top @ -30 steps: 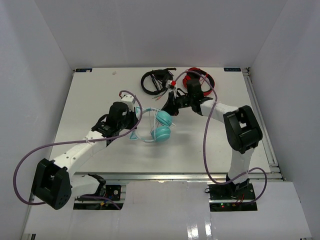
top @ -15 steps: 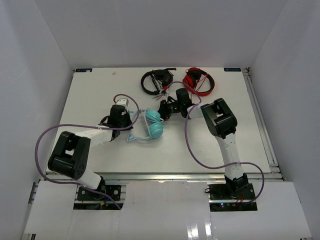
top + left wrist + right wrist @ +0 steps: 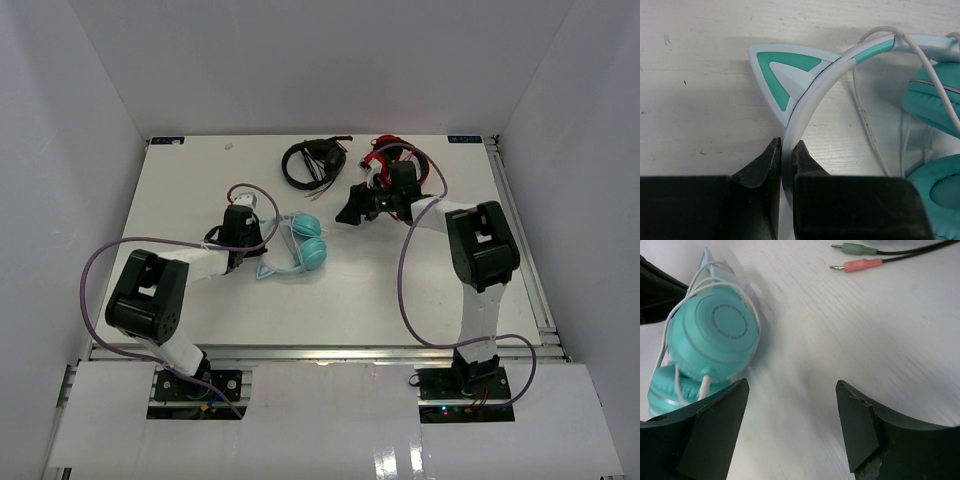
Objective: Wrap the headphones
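Note:
The teal headphones (image 3: 303,248) lie on the table with their ear cups folded together and the thin white cable (image 3: 704,385) looped around them. A white-and-teal cat ear (image 3: 785,70) stands out from the headband (image 3: 840,60). My left gripper (image 3: 255,248) is shut on the white headband just below that ear, with the band pinched between both fingers (image 3: 767,162). My right gripper (image 3: 345,214) hovers just right of the ear cups, open and holding nothing. In its wrist view the near ear cup (image 3: 715,335) sits left of the wide-open fingers (image 3: 860,425).
Black headphones (image 3: 312,162) and red headphones (image 3: 398,156) lie at the back of the table. Their green plug (image 3: 855,248) and pink plug (image 3: 860,264) rest on the table beyond my right gripper. White walls enclose the table on three sides.
My right gripper has opened wide and pulled back to the right, away from the teal ear cups. The left gripper stays clamped on the headband, and the headphones have settled slightly left.

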`<state>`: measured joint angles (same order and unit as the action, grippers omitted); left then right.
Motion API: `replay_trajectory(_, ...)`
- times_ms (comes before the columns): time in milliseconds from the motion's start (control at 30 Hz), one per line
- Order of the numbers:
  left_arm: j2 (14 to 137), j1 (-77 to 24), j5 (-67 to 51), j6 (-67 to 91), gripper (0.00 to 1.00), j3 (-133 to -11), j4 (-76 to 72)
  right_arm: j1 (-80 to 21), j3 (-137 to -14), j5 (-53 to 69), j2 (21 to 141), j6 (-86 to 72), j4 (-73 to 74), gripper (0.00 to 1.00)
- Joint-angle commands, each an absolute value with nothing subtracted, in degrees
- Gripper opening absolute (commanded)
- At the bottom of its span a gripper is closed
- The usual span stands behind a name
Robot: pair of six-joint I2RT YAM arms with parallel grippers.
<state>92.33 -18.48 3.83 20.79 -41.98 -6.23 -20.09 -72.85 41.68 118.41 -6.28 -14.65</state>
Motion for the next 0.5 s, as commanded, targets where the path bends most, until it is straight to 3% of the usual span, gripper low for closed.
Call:
replay_trajectory(0,91.2,-18.2,2.2,22.9,0.23,-46.6,-3.4,-19.2,-67.8,36.6,107.5,2.9,-7.1,0.79)
replay_trajectory(67,90.1,-18.1,0.5,22.9,0.43,-47.8,-0.4,-19.2,-66.5,33.6,102.3,7.6,0.1,0.83)
replay_trajectory(133,87.1,-18.1,-0.6,22.8,0.72,-48.5,1.9,-19.2,-64.6,30.5,95.0,11.5,4.8,0.88)
replay_trajectory(167,85.6,-18.1,-2.3,22.6,0.77,-48.8,2.9,-19.2,-63.4,28.6,92.0,14.3,6.5,0.93)
replay_trajectory(300,77.0,-18.1,-8.1,20.2,0.94,-51.1,9.7,-19.0,-54.0,22.7,77.7,19.7,9.4,0.90)
replay_trajectory(467,59.1,-18.1,-11.6,16.3,0.97,-48.9,16.2,-18.5,-45.2,8.0,60.6,14.3,9.7,0.90)
